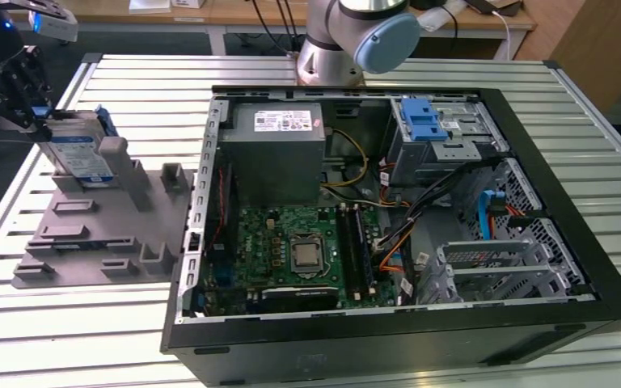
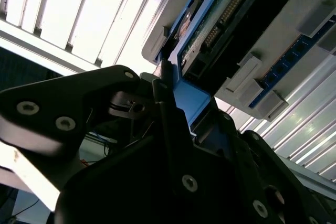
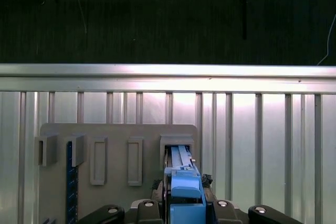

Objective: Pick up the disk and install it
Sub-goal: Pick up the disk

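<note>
The disk (image 1: 78, 155) stands on edge in a slot of the grey holder plate (image 1: 95, 234) at the exterior view's left, its white-and-blue label facing outward. My gripper (image 1: 28, 109) is at the disk's upper end, by the table's edge, shut on its blue carrier rail. In the first wrist view the blue rail of the disk (image 3: 184, 182) sits between my dark fingers, above the holder's slot (image 3: 177, 142). The second wrist view shows the disk's circuit-board underside (image 2: 220, 19) and one finger (image 2: 164, 98) pressed against the blue plastic.
An open black computer case (image 1: 397, 352) lies to the holder's right. Inside are a grey power-supply box (image 1: 272, 153), a motherboard (image 1: 300, 250) and a metal cage with a blue latch (image 1: 429, 121). The arm's base (image 1: 338, 48) stands behind it on the slatted metal table (image 1: 73, 339).
</note>
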